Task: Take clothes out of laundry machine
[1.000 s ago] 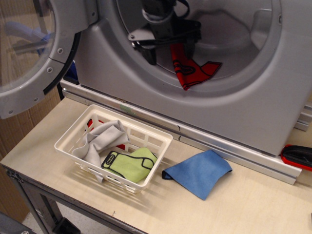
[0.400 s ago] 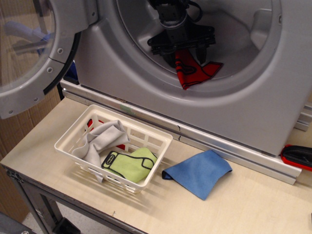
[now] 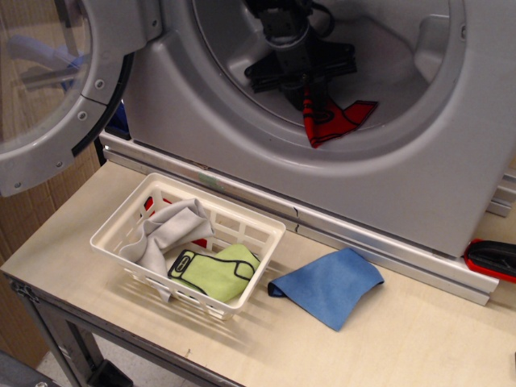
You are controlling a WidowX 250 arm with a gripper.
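The red cloth with black trim point(image 3: 337, 119) lies at the bottom front of the drum inside the grey laundry machine point(image 3: 201, 121). Its left end is drawn up into a narrow bunch. My black gripper point(image 3: 307, 93) reaches down into the drum opening, and its fingers are closed together on that bunched end. The rest of the cloth trails to the right on the drum floor. The round glass door point(image 3: 48, 89) stands open at the left.
A white slotted basket point(image 3: 109, 226) on the wooden table point(image 3: 419, 339) holds a grey cloth point(image 3: 169, 230) and a lime-green cloth point(image 3: 218, 270). A blue cloth point(image 3: 326, 284) lies to its right. A red-and-black object point(image 3: 492, 258) sits at the right edge.
The gripper moved right over the red cloth with fingers spread, then closed them on its left end. The cloth is now bunched and shifted slightly to the right.
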